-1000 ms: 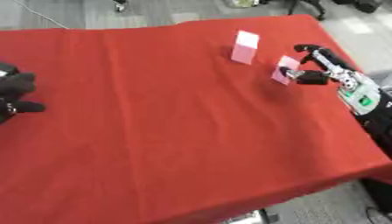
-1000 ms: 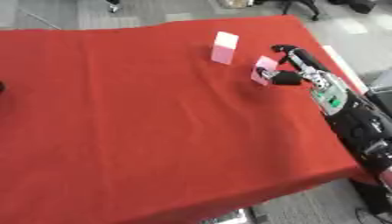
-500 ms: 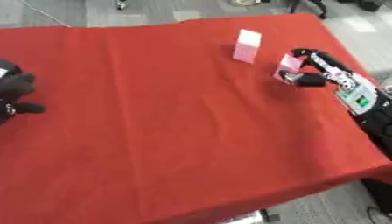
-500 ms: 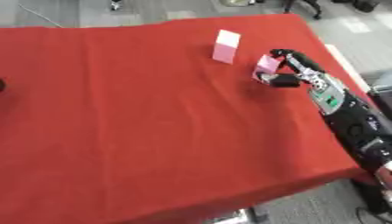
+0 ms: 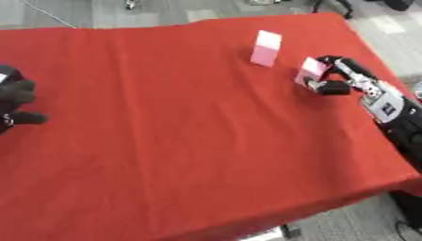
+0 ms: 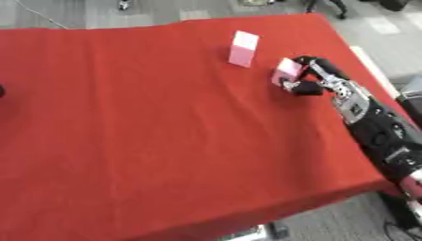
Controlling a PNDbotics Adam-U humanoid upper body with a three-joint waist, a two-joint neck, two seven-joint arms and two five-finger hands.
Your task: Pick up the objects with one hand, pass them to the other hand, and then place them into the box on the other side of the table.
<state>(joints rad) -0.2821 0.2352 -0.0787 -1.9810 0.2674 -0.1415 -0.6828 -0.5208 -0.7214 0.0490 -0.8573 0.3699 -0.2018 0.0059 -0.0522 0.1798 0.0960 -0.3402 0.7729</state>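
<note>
Red cloth covers the whole tabletop (image 5: 190, 141), lying smooth with faint creases across its near half, and its near edge hangs over grey floor at the bottom of both views.

At the left edge of the left eye view, about halfway up, the robot's black left hand (image 5: 16, 101) is held above the cloth with its fingers (image 5: 18, 88) curled in on themselves, clenched and holding nothing. In the right eye view only a dark sliver of it shows at the left border.

On the right side, the black and silver right arm (image 6: 371, 127) comes in from the lower right and runs up along the tabletop's right edge. At its end the right hand (image 6: 312, 79) sits on the cloth near the far right corner. Its fingers (image 5: 342, 63) curve over the top of a small pale pink rectangular block (image 5: 312, 70) and its thumb closes in below, so the block is pinched between them, tilted, with its lower edge at or just above the cloth; which of the two cannot be told.

Farther back and just to the left of the held block stands a taller pale pink rectangular box (image 5: 265, 48), upright on the cloth, apart from the hand.
</note>
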